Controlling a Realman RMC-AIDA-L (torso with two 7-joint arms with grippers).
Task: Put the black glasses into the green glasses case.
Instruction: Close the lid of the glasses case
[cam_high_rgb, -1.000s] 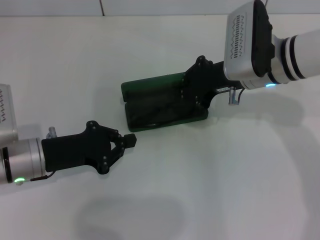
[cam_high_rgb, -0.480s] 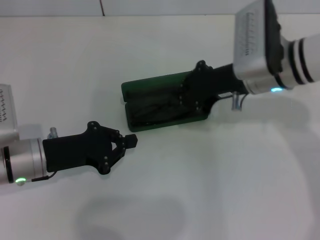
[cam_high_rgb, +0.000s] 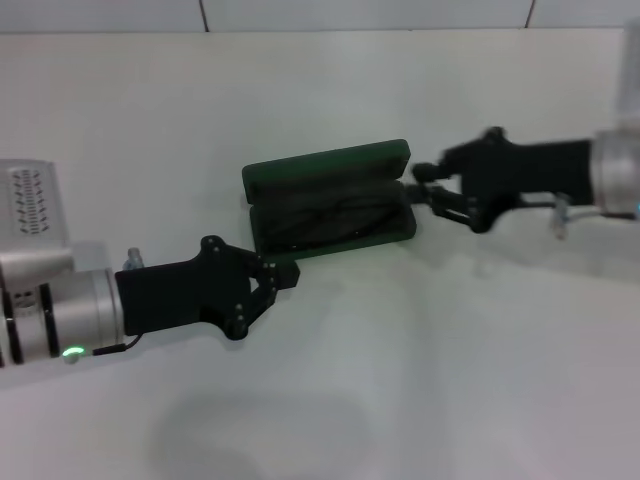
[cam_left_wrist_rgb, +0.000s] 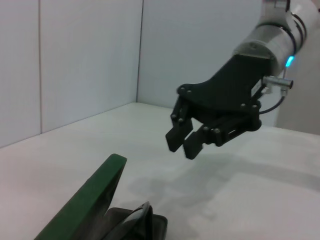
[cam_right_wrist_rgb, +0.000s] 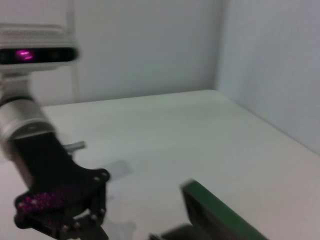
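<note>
The green glasses case (cam_high_rgb: 325, 168) lies open in the middle of the table, lid raised at the back. The black glasses (cam_high_rgb: 338, 217) lie inside its dark base. My right gripper (cam_high_rgb: 426, 184) hovers just off the case's right end, open and holding nothing. My left gripper (cam_high_rgb: 288, 273) sits shut and empty at the case's front left corner. In the left wrist view the case lid (cam_left_wrist_rgb: 92, 197) stands on edge, the glasses (cam_left_wrist_rgb: 143, 219) rest in the base, and the right gripper (cam_left_wrist_rgb: 186, 141) hangs above. The right wrist view catches the case lid (cam_right_wrist_rgb: 215, 212) and part of the left arm.
The white table (cam_high_rgb: 450, 380) stretches on all sides of the case. A white wall (cam_high_rgb: 350, 12) runs along the table's far edge. Nothing else stands on the surface.
The right gripper has pulled back to the right, off the case, leaving the glasses in the base. The left gripper has moved right, closer to the case's front corner.
</note>
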